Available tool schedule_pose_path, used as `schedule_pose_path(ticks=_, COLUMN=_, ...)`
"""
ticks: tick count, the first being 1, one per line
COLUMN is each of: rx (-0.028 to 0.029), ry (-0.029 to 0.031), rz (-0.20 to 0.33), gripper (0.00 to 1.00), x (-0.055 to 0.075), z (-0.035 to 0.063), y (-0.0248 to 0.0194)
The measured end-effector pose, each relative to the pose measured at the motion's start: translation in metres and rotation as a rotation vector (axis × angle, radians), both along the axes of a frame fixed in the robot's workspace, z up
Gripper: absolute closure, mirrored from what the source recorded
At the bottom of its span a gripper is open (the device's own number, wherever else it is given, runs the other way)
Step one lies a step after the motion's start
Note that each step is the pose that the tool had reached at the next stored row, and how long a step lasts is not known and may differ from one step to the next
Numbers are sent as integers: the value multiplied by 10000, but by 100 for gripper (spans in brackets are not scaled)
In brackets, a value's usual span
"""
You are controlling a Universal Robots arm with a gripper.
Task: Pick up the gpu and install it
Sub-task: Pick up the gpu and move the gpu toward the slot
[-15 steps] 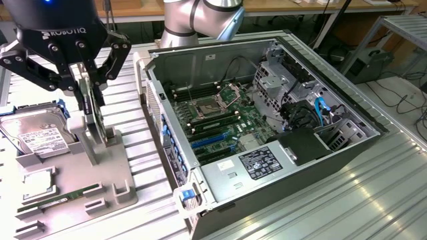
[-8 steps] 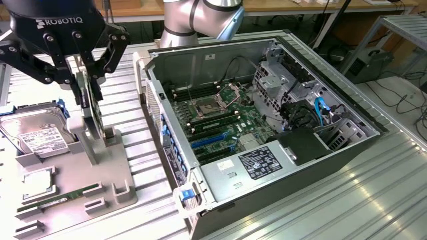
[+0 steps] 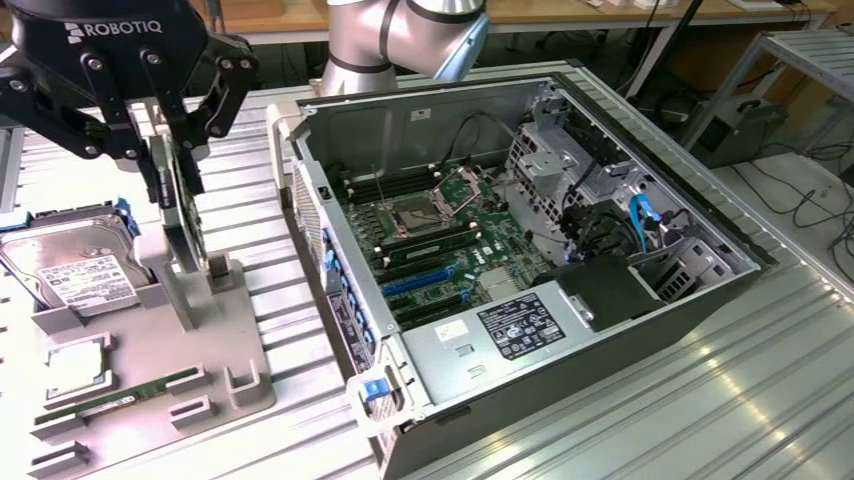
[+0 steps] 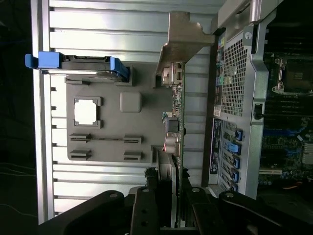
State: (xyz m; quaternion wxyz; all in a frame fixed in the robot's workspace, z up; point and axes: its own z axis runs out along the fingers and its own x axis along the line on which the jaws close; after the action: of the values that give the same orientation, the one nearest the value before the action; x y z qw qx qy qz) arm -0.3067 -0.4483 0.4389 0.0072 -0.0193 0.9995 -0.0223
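- You are working on a ribbed metal table [image 3: 747, 400] in a lab. A grey tray [image 3: 254, 390] sits toward the exterior view's left and an open computer case [image 3: 387, 130] toward its right.
- At the tray's near edge, 1 narrow green RAM stick [image 3: 127, 388] stands on its long edge in its slot, well apart from the work.
- Farther back on the tray, the silver hard drive [image 3: 74, 270] leans in its cradle, untouched.
- The gpu [image 3: 180, 225] stands on edge along the tray's side that faces the case, and you see it as a thin dark slab. Its long axis runs along that tray edge, near to far, with the silver bracket [image 4: 183, 39] at the far end.
- The gripper [image 3: 176, 165] is straight above the card. Its 2 fingers reach down on either flat face and pinch the gpu's upper edge.
- You cannot tell whether the card's lower edge has left the tray's posts.
- The case lies sideways from the held card, across the tray's edge. The blue expansion slots [image 3: 424, 275] on its board appear to run crosswise to the card's long axis.
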Motion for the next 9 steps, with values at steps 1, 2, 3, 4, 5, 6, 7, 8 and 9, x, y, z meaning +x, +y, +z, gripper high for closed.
schedule_pose_path(ticks=1, rx=0, ry=0, rz=0, gripper=73, x=0, z=12, y=0)
schedule_pose_path(ticks=2, rx=-1, ry=1, rz=0, gripper=73, x=0, z=49, y=0)
schedule_pose_path(ticks=3, rx=-1, ry=1, rz=0, gripper=73, x=0, z=72, y=0)
schedule_pose_path(ticks=4, rx=0, ry=1, rz=0, gripper=73, x=0, z=92, y=0)
schedule_pose_path(ticks=5, rx=0, ry=0, rz=0, gripper=73, x=0, z=110, y=0)
schedule_pose_path(ticks=6, rx=0, ry=0, rz=0, gripper=73, x=0, z=127, y=0)
schedule_pose_path(ticks=7, rx=0, ry=1, rz=0, gripper=73, x=0, z=141, y=0)
schedule_pose_path(ticks=8, rx=0, ry=0, rz=0, gripper=73, x=0, z=156, y=0)
schedule_pose_path(ticks=9, rx=0, ry=0, rz=0, gripper=73, x=0, z=174, y=0)
